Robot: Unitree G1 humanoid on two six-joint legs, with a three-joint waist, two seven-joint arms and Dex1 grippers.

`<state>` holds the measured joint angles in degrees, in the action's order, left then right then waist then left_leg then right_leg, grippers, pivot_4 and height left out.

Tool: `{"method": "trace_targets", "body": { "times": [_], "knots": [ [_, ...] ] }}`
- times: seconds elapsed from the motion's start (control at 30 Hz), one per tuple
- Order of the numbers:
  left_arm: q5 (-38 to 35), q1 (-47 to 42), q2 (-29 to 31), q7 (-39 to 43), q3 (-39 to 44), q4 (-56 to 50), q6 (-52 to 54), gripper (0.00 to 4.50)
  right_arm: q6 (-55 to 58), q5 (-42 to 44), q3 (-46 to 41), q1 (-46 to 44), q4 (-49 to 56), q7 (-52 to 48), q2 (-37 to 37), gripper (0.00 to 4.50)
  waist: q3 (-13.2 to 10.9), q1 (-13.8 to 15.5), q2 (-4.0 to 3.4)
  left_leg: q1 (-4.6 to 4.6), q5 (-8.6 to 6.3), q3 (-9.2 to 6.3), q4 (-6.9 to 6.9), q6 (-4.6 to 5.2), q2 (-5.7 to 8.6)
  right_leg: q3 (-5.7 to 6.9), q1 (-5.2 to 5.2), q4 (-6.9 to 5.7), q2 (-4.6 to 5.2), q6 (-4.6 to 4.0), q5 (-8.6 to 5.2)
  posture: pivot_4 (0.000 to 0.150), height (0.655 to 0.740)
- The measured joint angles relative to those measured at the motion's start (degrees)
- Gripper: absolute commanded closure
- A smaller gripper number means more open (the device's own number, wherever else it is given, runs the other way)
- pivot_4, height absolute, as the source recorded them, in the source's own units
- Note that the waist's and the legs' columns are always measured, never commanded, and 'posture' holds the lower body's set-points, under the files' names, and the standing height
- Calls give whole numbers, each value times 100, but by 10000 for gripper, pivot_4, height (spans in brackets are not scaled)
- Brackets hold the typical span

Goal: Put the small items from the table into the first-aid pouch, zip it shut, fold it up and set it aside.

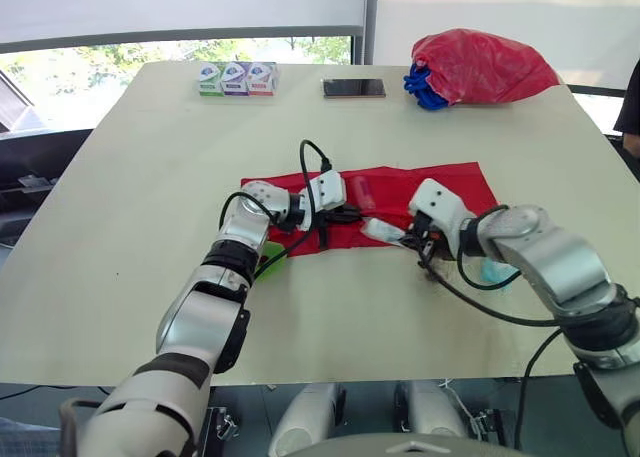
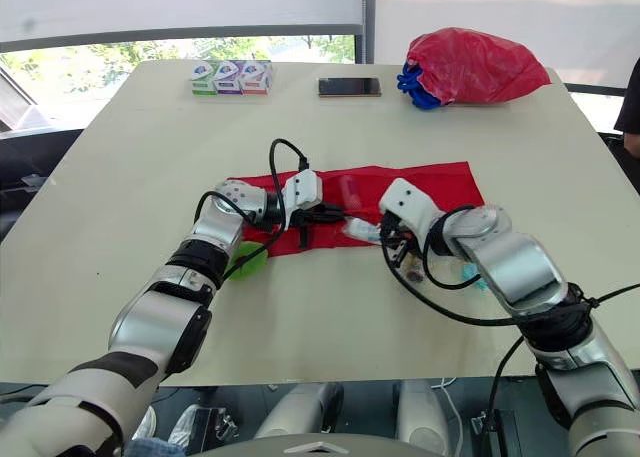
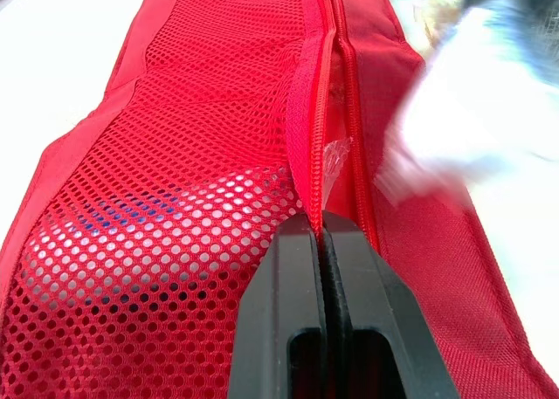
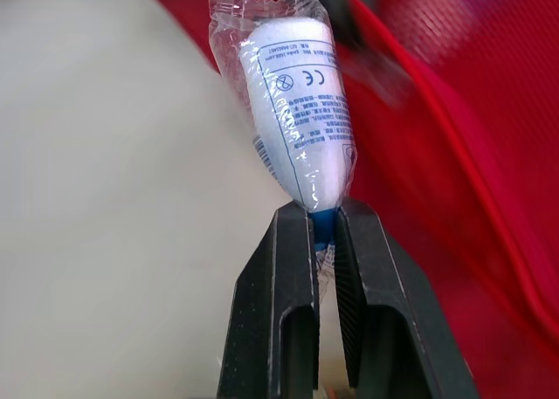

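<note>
Right gripper (image 4: 321, 216): clamped on the thin blue-tipped tail of a clear-wrapped white packet (image 4: 301, 111); the rest of the packet stands out past the fingertips.
Left gripper (image 3: 324, 229): pinched closed on the zip lip of a red fabric first-aid pouch with a mesh panel (image 3: 175, 198). The slot beside the lip appears to be lifted slightly open.
Pouch position: spread flat across the middle of the cream table (image 1: 150, 177). From the pouch's centre, the left gripper is at about 8 o'clock. The right gripper and packet are at about 5 o'clock, at the near edge.
Step in hand: judged to be the feeding of the packet into the zip slot.
Not yet packed: a green item (image 1: 268, 259) at 7 o'clock by the left forearm and a pale blue packet (image 1: 497, 270) at 4 o'clock by the right forearm, both off the pouch.
Slip risk: only the wrapper's tail is gripped, so the packet could swivel or be pulled free if its nose catches on mesh.
Miss risk: the slot is narrow, so the packet could be laid on top of the mesh rather than under it.
Lip risk: if the pinch were lost, the slot would fall shut.
Drag risk: loose cloth could be bunched or pulled by either arm.
</note>
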<state>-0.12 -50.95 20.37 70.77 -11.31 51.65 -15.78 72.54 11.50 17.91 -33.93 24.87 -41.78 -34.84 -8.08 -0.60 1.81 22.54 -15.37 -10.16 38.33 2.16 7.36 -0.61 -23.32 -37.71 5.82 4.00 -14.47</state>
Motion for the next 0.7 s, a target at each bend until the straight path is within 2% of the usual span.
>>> {"method": "trace_targets", "body": {
  "times": [0.17,0.7],
  "knots": [
    [-50,94,-22,0,64,-164,67,45000,366,8,-40,55,-13,429,52,44830,2,-25,-1,4,0,8,-2,0,-1,-11,-11,-9,12,0,0,1500,7400],
    [-168,279,-111,18,81,-499,256,45000,358,-133,-557,-296,-1008,1975,1664,44830,7,-42,-4,4,1,11,-2,-1,0,-15,-14,-14,9,0,0,1500,7400]
  ]
}}
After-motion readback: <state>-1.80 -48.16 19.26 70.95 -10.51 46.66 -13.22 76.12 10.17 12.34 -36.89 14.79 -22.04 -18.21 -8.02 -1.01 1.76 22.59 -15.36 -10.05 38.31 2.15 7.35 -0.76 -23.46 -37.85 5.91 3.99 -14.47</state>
